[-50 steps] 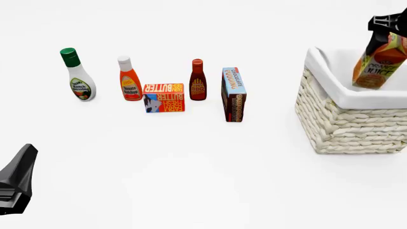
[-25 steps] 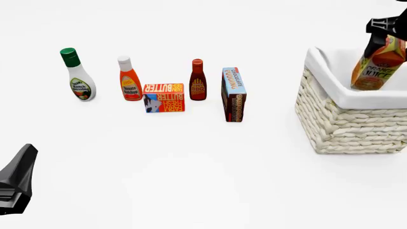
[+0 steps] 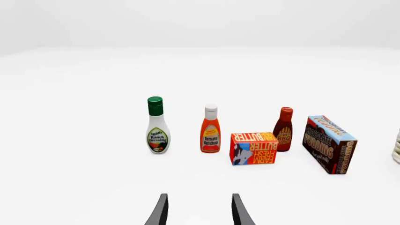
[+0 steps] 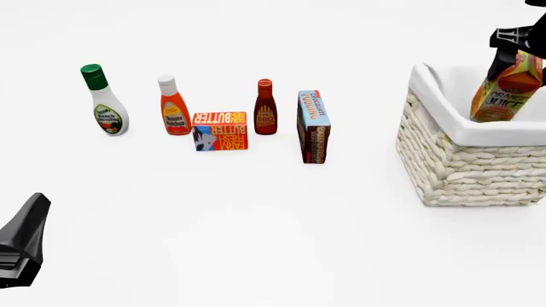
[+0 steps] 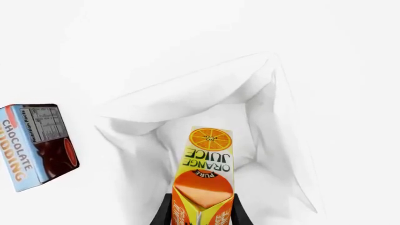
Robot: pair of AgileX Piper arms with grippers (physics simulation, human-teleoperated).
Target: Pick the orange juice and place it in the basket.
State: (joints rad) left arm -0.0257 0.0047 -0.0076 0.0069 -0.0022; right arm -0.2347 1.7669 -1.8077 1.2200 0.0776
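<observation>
Ranch bottle (image 4: 103, 100), ketchup bottle (image 4: 174, 106), butter box (image 4: 220, 131), BBQ bottle (image 4: 265, 107), pudding box (image 4: 313, 126) — one row, left to right.

White table (image 4: 273, 243): ranch bottle (image 4: 105, 100), ketchup (image 4: 173, 106), butter box (image 4: 220, 131), BBQ bottle (image 4: 265, 107), pudding box (image 4: 313, 126), basket (image 4: 465, 167).

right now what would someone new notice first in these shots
The orange juice hangs tilted over the big wicker basket at the far right of the front view, pinched at its top by the right gripper. Left of the basket, bottles and boxes stand in a row, the chocolate pudding box nearest it. The left gripper waits open and empty.
</observation>
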